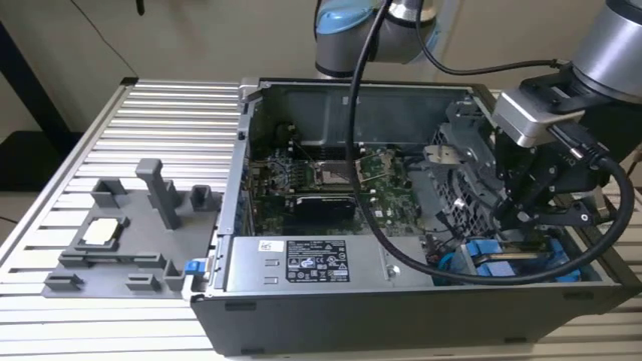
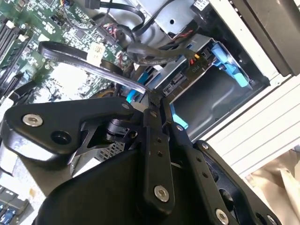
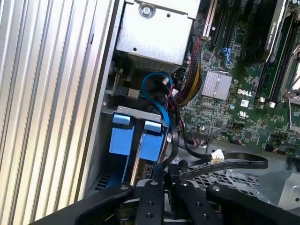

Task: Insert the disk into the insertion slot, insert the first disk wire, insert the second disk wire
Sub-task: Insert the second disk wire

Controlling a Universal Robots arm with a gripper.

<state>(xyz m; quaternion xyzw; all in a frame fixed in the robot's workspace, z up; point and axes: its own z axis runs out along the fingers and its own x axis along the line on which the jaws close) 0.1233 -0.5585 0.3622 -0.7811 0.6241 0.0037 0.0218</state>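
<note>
Inside the drive cage [image 1: 471, 180] we find the disk [image 3: 151, 143] already seated in the insertion slot [image 3: 136, 112], its glossy blue carrier beside a twin. Our hand [image 3: 164, 180] has its black fingers pinching a flat black wire [image 3: 234, 164], so wiring remains, we judge.

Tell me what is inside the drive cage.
Inside the drive cage, two blue carriers sit side by side. The gripper is just above them, covering their lower ends.
</note>
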